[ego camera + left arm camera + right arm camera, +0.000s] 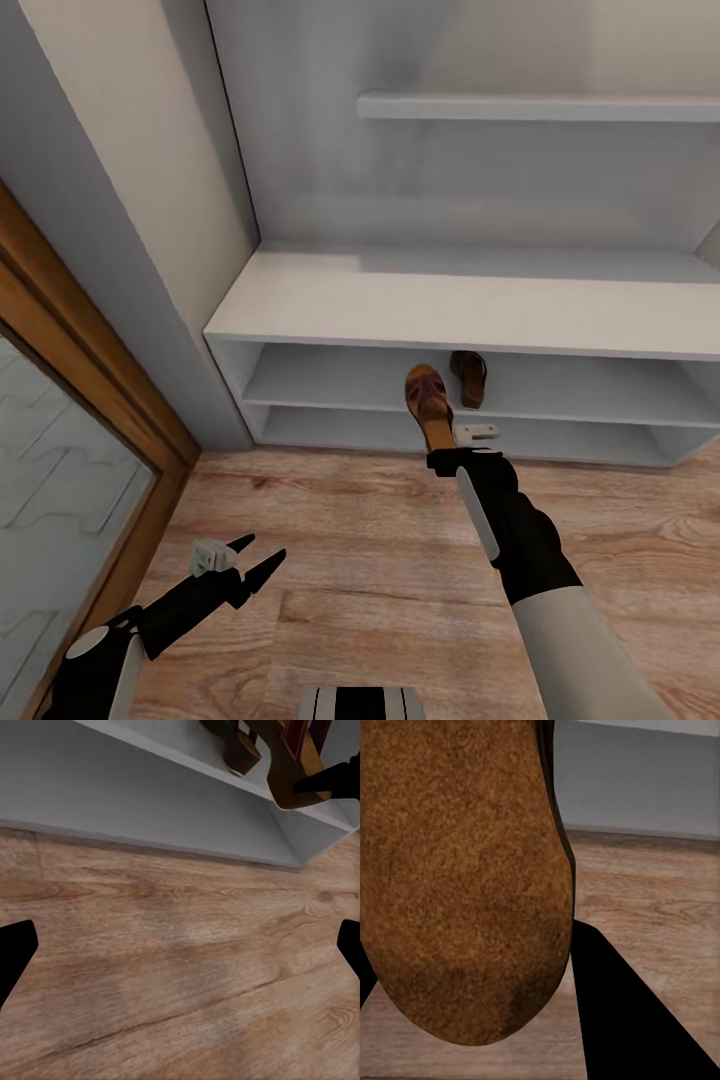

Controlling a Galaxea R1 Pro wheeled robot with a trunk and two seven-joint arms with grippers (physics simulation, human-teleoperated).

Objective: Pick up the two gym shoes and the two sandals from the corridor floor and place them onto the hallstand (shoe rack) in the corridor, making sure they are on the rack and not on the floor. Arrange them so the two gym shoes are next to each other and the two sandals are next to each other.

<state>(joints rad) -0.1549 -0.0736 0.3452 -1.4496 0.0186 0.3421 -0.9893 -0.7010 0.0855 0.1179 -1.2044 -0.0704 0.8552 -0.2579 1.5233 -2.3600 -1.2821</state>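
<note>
Nearest, low over the corridor floor [330, 560], the left gripper [255, 562] is being held wide apart with nothing between its fingers. Beyond it, a brown sandal [428, 405] is being gripped at its heel by the right gripper [447, 455], in front of the hallstand [420, 305]. Farther back, the second sandal [469, 377] is being kept on the hallstand's upper open tier.

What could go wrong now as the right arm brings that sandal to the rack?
The right gripper seems to hold the sandal only by its heel end, toe forward, so it could tip or slip out over the floor. Pushed in too far, it may knock the other sandal already on the rack's upper tier. It could also catch the tier's front edge.
</note>
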